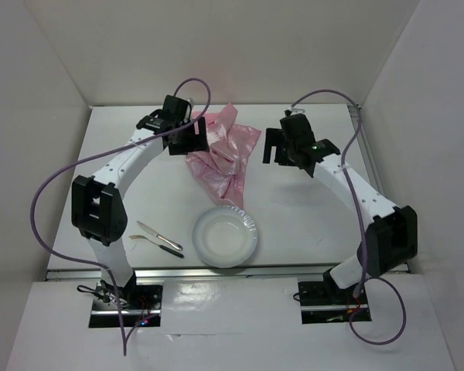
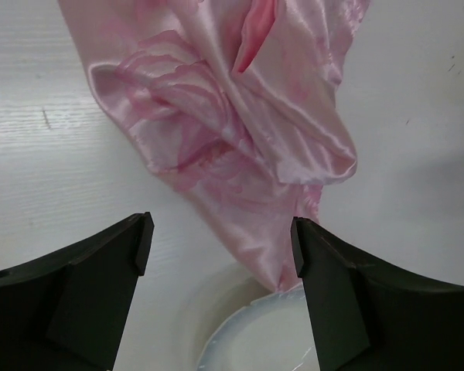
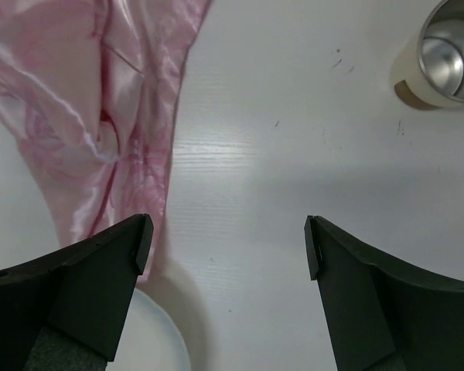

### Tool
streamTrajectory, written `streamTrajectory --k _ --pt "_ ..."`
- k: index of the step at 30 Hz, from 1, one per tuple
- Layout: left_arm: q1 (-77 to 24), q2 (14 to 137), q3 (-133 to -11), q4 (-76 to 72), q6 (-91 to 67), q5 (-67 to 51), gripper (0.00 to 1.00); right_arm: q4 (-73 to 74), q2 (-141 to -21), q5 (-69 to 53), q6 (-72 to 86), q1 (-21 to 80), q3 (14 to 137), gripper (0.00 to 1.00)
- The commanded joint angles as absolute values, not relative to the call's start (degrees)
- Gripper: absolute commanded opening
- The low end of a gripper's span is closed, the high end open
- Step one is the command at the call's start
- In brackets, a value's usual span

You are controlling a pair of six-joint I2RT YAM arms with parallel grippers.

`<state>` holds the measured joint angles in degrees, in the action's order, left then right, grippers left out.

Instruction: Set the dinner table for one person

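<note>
White booth, flat white dinner table (image 1: pixel 309 224) spanning the floor between three walls (image 1: pixel 216 46), metal rail (image 1: pixel 240 274) along the front.
Crumpled at far middle: shiny pink cloth (image 1: pixel 220 151), near tip reaching the rim of a white plate (image 1: pixel 226 236) by the rail. Left of the plate, cutlery (image 1: pixel 161 236); farther right, a metal-lined cup (image 3: pixel 446 50). Above the cloth, left gripper (image 2: pixel 220 243); beside the cloth's edge, right gripper (image 3: pixel 228 243). Both spread wide, gripping nothing.

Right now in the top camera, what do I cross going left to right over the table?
In order: silver cutlery, one piece with a black handle → round white plate → right arm's black end effector. The crumpled pink shiny cloth is left out because it spans the same stretch as the plate.
</note>
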<state>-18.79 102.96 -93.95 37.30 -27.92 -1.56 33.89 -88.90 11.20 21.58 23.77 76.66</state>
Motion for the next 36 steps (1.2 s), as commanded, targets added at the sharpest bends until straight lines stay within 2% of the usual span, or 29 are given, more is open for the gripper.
streamTrajectory --k 1,8,12,19,26,27,30,31,32,33,36 --pt "-19.60 106.43 -98.96 37.88 -33.56 -3.07 0.90 27.51 -81.14 11.43 19.51 23.38 73.40 0.92" --pt "-19.60 117.94 -108.90 39.47 -43.67 -6.23 0.80 28.29 -75.15 9.85 15.83 22.85 71.46 0.92" --pt "-20.12 120.66 -108.90 35.86 -48.95 -7.03 0.80 29.62 -72.87 9.84 15.82 22.32 71.46 0.92" --pt "-20.65 127.78 -117.23 36.56 -50.71 -6.50 0.79 31.46 -71.02 9.84 15.82 22.32 71.46 0.92" --pt "-21.18 131.39 -119.09 36.04 -51.24 -7.03 0.65 32.17 -71.02 7.91 15.82 22.32 70.93 0.92" --pt "-21.18 131.40 -118.40 36.04 -51.24 -7.03 0.62 32.17 -71.02 7.91 15.82 22.32 70.93 0.92" --pt "-21.18 130.69 -117.60 34.54 -51.24 -8.26 0.40 32.17 -71.02 7.91 15.82 22.32 70.93 0.92" --pt "-21.18 130.69 -119.08 35.59 -50.46 -8.26 0.15 32.17 -71.02 7.91 15.82 22.32 70.41 0.92" --pt "-21.18 130.69 -120.05 36.29 -49.58 -8.26 0.06 32.17 -71.62 7.30 15.82 22.32 70.40 0.92" --pt "-21.18 130.17 -120.75 36.91 -49.57 -8.26 0.00 32.17 -71.63 7.29 15.82 22.32 70.40 0.93" --pt "-18.47 123.87 -121.46 37.53 -46.68 -8.26 0.00 31.65 -74.17 -0.66 15.82 22.32 69.79 0.97"
